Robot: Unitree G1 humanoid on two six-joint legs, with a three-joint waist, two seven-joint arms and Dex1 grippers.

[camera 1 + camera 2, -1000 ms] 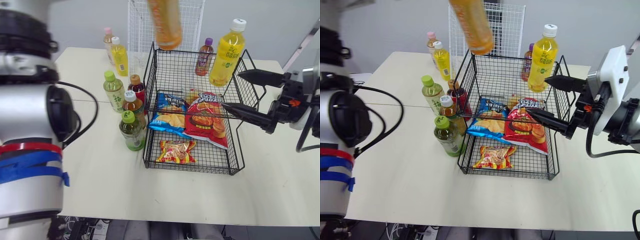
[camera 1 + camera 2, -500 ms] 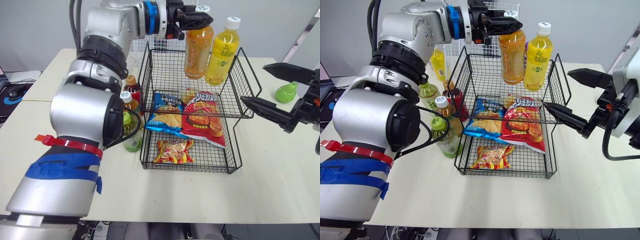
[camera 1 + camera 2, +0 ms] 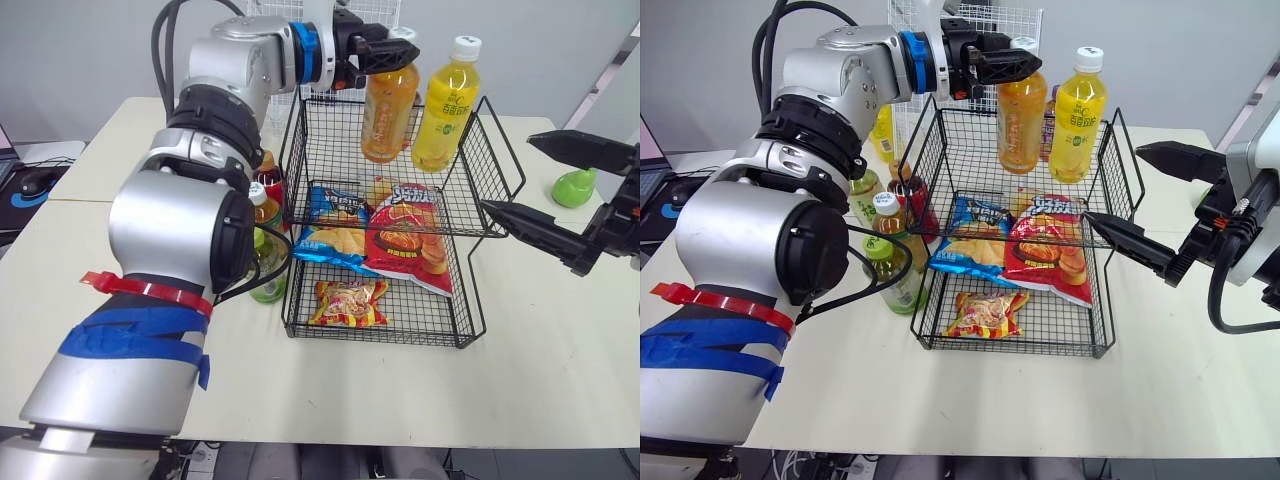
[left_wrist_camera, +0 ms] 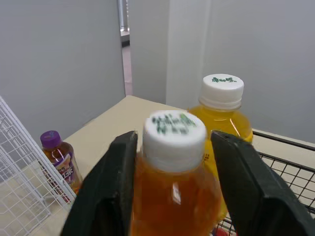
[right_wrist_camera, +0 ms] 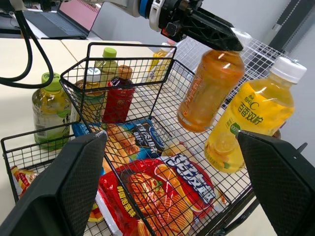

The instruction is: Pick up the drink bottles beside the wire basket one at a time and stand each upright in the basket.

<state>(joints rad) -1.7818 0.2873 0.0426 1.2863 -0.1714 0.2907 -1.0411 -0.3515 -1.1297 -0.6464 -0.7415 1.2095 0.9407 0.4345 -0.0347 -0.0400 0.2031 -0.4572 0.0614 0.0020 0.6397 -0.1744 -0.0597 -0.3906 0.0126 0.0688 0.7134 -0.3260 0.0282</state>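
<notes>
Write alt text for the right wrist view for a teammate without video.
The left gripper grips an upright orange bottle by its neck over the wire basket's upper tier, beside an upright yellow bottle. Snack bags lie in the basket, and more bottles stand on the table outside it.

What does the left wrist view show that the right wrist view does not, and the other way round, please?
Left wrist: a purple-capped bottle standing on the table.
Right wrist: the basket, the chip bags in it, green-capped bottles beside it, a laptop, and the open right fingers.
Both: the orange bottle, gripped at the neck by the left fingers, and the yellow bottle upright next to it.
</notes>
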